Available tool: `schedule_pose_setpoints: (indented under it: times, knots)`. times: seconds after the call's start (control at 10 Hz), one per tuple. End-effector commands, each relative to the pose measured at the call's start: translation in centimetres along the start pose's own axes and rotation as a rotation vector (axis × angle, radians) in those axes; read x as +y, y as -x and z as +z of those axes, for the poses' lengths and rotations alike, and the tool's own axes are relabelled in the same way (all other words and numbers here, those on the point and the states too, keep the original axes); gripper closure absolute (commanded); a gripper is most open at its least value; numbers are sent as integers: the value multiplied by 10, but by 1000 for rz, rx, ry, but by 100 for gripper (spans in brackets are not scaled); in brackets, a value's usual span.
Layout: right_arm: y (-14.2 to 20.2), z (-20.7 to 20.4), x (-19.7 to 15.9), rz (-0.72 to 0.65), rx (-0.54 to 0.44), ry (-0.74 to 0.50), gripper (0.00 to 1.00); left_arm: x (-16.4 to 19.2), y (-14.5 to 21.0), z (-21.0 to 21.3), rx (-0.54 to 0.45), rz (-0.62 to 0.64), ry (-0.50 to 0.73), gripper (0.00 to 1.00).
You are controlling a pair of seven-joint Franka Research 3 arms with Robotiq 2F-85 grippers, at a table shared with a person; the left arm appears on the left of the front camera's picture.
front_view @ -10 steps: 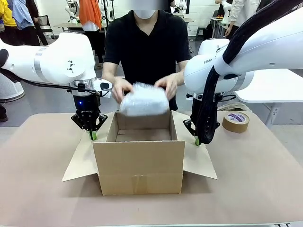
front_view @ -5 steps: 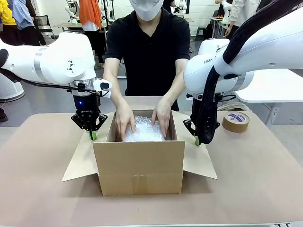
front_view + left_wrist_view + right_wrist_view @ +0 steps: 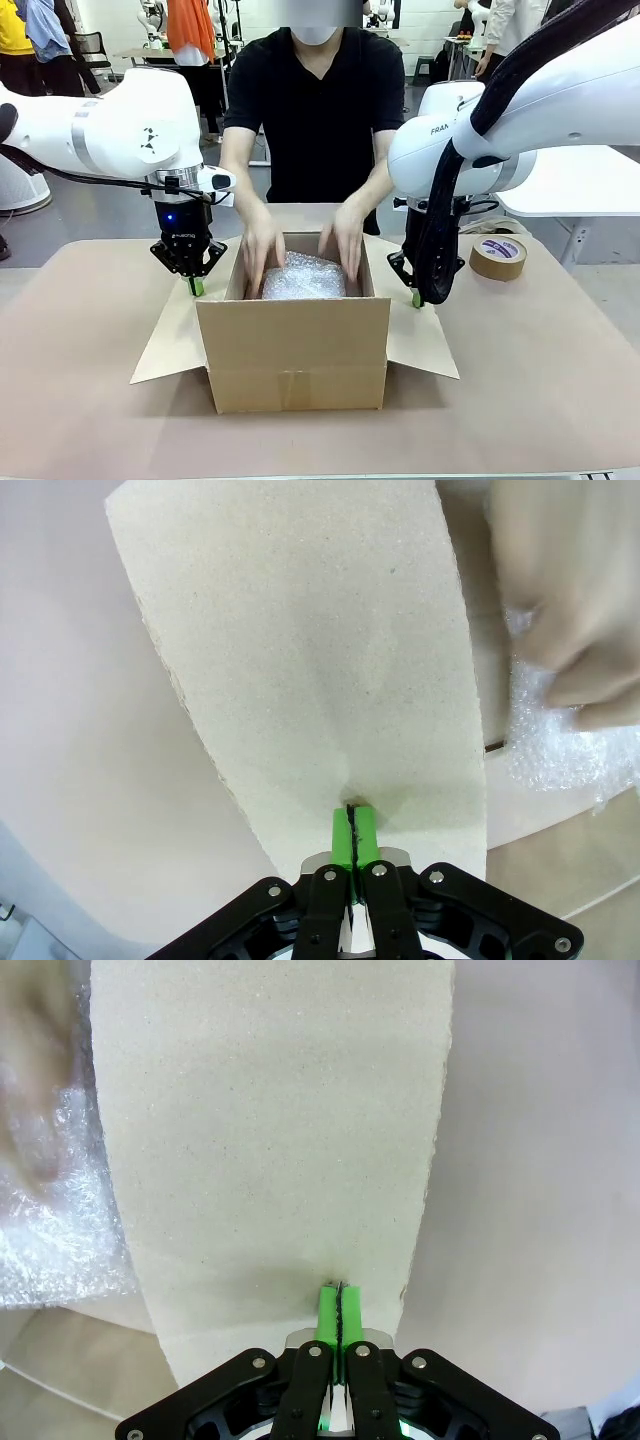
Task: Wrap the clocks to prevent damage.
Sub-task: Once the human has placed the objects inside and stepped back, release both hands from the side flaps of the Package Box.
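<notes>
Packing step in hand: the person's hands (image 3: 262, 245) seat the bubble-wrapped bundle (image 3: 305, 277), presumably a clock, inside the open cardboard box (image 3: 295, 345) while the left gripper (image 3: 197, 287) and right gripper (image 3: 416, 298), both closed and empty, pin its side flaps (image 3: 165, 345) down; next, hands should clear before release.

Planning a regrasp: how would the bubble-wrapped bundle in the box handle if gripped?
The bubble-wrapped bundle has glossy, crinkled wrap: probably squashy, maybe slippery. It fills much of the box, so likely too wide for a pinch grasp.
</notes>
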State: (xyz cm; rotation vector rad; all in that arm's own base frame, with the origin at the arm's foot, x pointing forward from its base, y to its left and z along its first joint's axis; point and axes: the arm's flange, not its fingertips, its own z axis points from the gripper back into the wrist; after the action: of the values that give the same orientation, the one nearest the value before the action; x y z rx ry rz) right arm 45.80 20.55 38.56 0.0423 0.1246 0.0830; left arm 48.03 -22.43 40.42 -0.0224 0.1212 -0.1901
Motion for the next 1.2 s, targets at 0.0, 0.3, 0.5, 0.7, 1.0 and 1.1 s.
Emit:
schedule_pose_setpoints:
  times: [0.0,0.3,0.5,0.7,1.0,1.1]
  knots:
    - [1,-1,1,-10,-2,13,99,0,1,-1,3,0,-2,100]
    - [1,-1,1,-10,-2,13,99,0,1,-1,3,0,-2,100]
    - [1,-1,1,-10,-2,13,99,0,1,-1,3,0,-2,100]
    - [2,5,-9,68,-17,-12,99,6,6,9,-2,-108,54,100]
    - [27,64,-33,294,-78,54,99,18,30,71,1,-415,44,100]
    - [39,88,-44,388,-67,104,99,26,39,96,24,-542,55,100]
